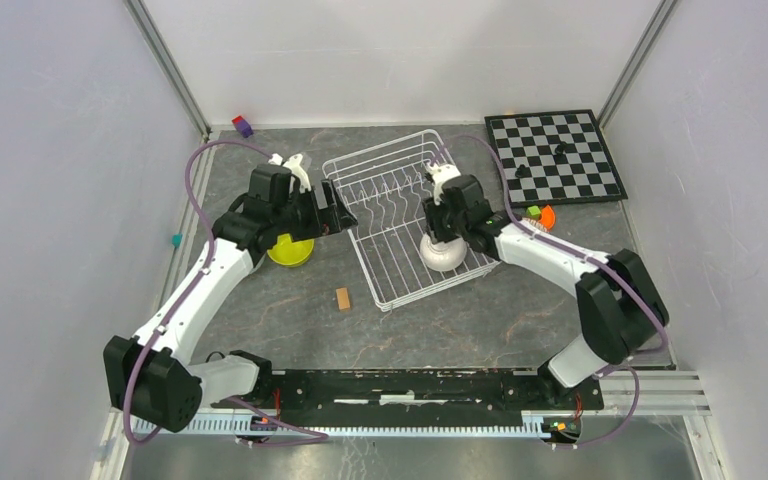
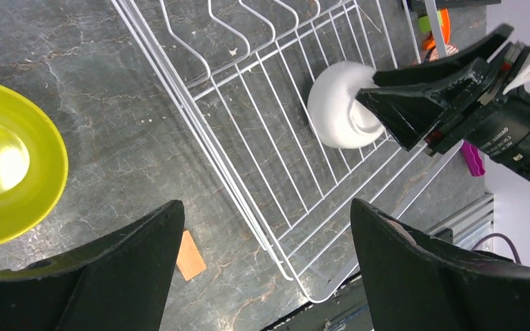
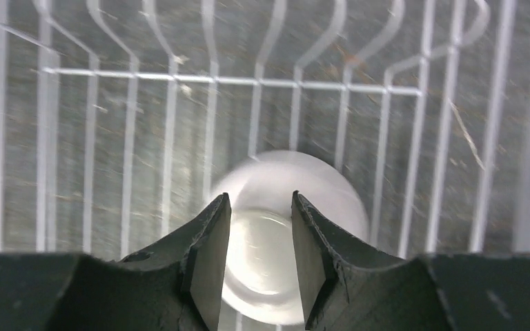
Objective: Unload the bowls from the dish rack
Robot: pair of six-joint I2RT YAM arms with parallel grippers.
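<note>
The white wire dish rack (image 1: 390,180) lies mid-table. One plain white bowl (image 1: 443,254) sits upside down in its near right corner. My right gripper (image 1: 447,236) hangs right over it. In the right wrist view its jaws (image 3: 259,200) stand slightly apart, straddling the bowl's foot (image 3: 262,262), and the view is blurred. The lime-yellow bowl (image 1: 290,250) stands on the table left of the rack. My left gripper (image 1: 345,215) is wide open and empty above the rack's left edge (image 2: 203,138), with the yellow bowl (image 2: 7,179) to its left. The other bowls are out of view.
A chessboard (image 1: 555,155) with black pieces lies at the back right. A small tan block (image 1: 343,298) lies left of the rack's near left corner. Orange and green bits (image 1: 540,213) sit right of the rack. A purple-red block (image 1: 243,125) sits at the back left.
</note>
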